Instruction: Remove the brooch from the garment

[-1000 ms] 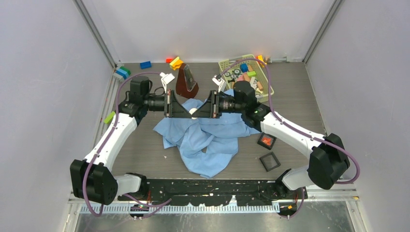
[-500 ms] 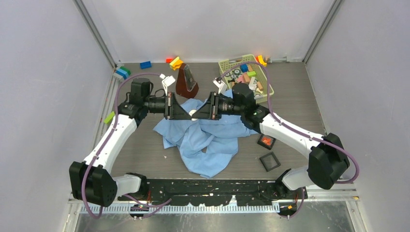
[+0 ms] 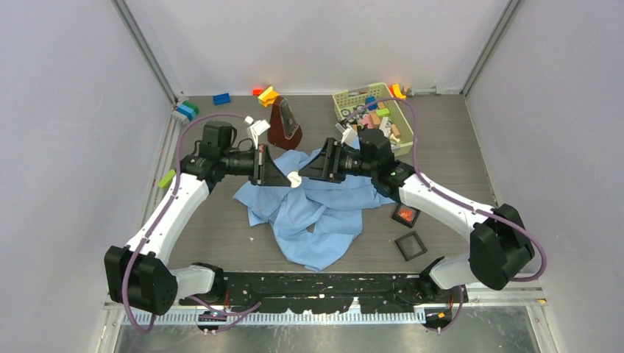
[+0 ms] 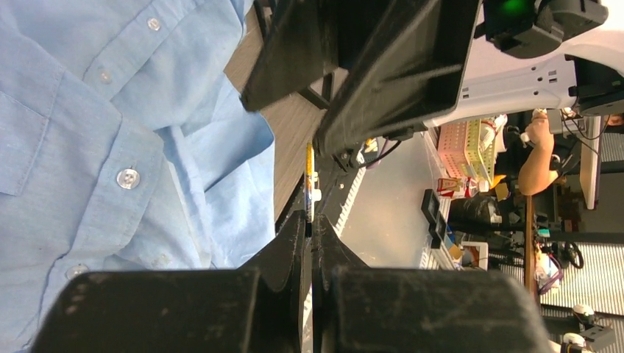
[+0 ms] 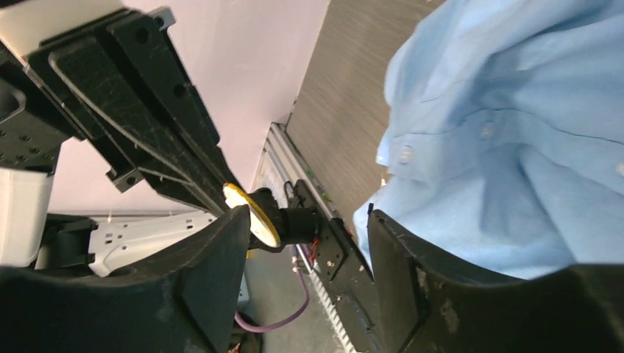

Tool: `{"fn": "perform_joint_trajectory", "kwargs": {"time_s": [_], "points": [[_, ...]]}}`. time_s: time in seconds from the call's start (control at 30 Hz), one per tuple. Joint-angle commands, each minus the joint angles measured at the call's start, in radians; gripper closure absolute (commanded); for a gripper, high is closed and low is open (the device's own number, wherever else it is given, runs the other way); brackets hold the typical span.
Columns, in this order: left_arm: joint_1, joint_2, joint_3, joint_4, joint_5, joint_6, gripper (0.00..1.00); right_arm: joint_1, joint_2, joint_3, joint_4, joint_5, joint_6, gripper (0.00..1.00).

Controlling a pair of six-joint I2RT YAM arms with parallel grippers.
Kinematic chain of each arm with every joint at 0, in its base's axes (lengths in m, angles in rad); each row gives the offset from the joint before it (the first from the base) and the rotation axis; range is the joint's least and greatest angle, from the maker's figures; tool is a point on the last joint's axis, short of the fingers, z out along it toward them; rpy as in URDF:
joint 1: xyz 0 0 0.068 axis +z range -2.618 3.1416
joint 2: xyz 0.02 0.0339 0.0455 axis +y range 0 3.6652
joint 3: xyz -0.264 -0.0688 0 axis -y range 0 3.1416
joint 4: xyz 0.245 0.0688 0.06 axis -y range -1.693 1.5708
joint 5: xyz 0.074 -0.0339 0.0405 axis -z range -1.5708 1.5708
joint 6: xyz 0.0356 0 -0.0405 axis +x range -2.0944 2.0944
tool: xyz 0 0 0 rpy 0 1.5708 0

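Observation:
The garment (image 3: pixel 316 213) is a crumpled light-blue shirt in the middle of the table; it also shows in the left wrist view (image 4: pixel 110 147) and the right wrist view (image 5: pixel 515 147). The brooch (image 3: pixel 293 179) is a small white and yellow disc. My left gripper (image 3: pixel 285 178) is shut on it and holds it high over the shirt. In the left wrist view the brooch (image 4: pixel 312 184) is edge-on at my gripper (image 4: pixel 310 220) tips. My right gripper (image 3: pixel 305 173) is open, facing the brooch (image 5: pixel 250 213) from the right; its jaws (image 5: pixel 307 217) hold nothing.
A brown metronome (image 3: pixel 283 123) stands behind the shirt. A green basket (image 3: pixel 346 99) of toys is at the back right. Two black square frames (image 3: pixel 405 215) (image 3: pixel 410 245) lie right of the shirt. Coloured blocks (image 3: pixel 221 98) lie along the back wall.
My right gripper has opened but stays close beside the brooch. My left gripper keeps hold of the brooch, which now shows clear between the two grippers.

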Motion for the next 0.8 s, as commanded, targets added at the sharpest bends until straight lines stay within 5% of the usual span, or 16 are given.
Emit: {"fn": "perform_joint_trajectory", "kwargs": {"time_s": [0.0,0.13,0.27,0.43,0.6,0.77], "points": [[-0.04,-0.002,0.022,-0.031,-0.066,0.013,1.0,-0.037,-0.078,-0.027,-0.017,0.058,-0.034,0.31],[-0.144,0.003,0.016,-0.041,-0.243,0.007,1.0,-0.068,-0.135,-0.041,-0.187,0.196,-0.074,0.19],[-0.305,0.035,-0.011,0.02,-0.443,-0.038,1.0,-0.09,-0.151,0.042,-0.569,0.475,-0.14,0.05],[-0.393,0.159,-0.129,0.252,-0.404,-0.122,1.0,-0.125,-0.159,0.094,-0.917,0.741,-0.111,0.03],[-0.27,0.417,-0.198,0.413,-0.305,-0.157,1.0,-0.164,-0.225,0.036,-1.084,0.867,-0.002,0.03],[-0.029,0.492,-0.194,0.451,-0.432,-0.153,1.0,-0.17,-0.281,-0.041,-1.191,0.935,0.165,0.03]]}}
